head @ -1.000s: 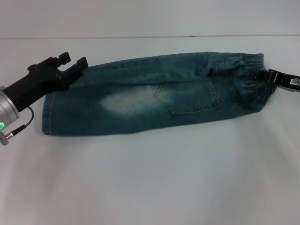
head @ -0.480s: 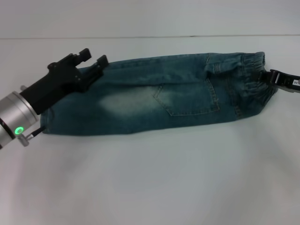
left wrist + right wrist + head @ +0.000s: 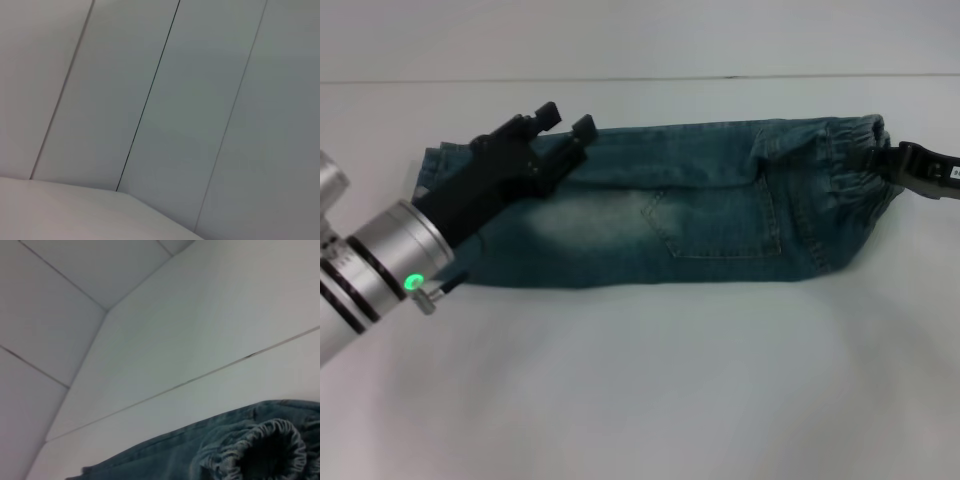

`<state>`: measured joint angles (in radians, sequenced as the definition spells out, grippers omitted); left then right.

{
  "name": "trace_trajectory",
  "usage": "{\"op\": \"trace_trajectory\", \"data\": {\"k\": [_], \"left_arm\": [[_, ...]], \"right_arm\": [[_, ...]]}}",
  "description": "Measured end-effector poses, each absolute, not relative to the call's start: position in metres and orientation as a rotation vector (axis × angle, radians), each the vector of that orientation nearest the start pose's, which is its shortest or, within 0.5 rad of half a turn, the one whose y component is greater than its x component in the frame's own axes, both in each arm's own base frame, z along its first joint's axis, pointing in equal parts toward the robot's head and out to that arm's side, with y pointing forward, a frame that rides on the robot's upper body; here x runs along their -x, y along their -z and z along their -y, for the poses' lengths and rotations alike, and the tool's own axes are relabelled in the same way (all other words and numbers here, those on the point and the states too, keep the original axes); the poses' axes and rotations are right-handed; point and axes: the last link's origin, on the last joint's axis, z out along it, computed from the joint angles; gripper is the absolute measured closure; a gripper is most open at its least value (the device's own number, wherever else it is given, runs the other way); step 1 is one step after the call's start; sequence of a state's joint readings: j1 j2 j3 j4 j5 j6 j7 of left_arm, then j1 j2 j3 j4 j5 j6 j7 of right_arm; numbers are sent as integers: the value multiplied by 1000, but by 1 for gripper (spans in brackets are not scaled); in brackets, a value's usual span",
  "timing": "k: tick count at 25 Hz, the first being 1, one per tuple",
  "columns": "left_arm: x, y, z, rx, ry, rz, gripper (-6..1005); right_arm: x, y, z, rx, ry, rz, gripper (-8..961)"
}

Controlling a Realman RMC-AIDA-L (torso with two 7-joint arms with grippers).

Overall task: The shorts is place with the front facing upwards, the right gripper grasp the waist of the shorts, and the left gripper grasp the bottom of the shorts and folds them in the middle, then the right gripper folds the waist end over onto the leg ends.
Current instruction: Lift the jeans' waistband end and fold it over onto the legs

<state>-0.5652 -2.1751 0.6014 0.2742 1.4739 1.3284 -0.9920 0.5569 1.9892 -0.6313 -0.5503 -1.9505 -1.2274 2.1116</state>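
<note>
1. The shorts (image 3: 660, 205) lie flat on the white counter (image 3: 650, 380), already folded lengthwise into one long band (a stitched pocket faces up).
2. Their long axis runs across the robot's front: the waist (image 3: 850, 170) sits at the robot's right end, and the leg ends (image 3: 435, 170) at its left end.
3. The right gripper (image 3: 900, 165) is at the waist end, touching the puckered band. Its jaws appear clenched on the waist, though the fabric hides the tips, so that is a judgement. The right wrist view shows the gathered elastic (image 3: 272, 447) bunched close under that arm.
4. The left gripper (image 3: 565, 125) hovers over the far edge of the shorts, inward of the leg ends, with its jaws released and nothing between them. Its wrist view shows only bare wall panels.
5. The relation that matters next: the leg ends lie at the far opposite end of the long axis from the right gripper, so the waist would have to travel leftward along that axis to land on them.
6. The left arm lies across the landing zone and would likely need to clear off first.
</note>
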Motion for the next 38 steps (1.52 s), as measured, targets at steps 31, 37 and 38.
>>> {"op": "trace_trajectory", "data": {"k": [31,37,38], "left_arm": [[222,136,-313,2130,775,397,1003],[223,145,-306,2185,748,401,998],[222,146,-305,2192,749,403,997]], "right_arm": [[-219,-93,-370,2373,-1280,-1557,868],[-157,-81,-405,2545,-1188,-1431,870],[-147,-76,-410,2569,-1149,-1409,871]]}}
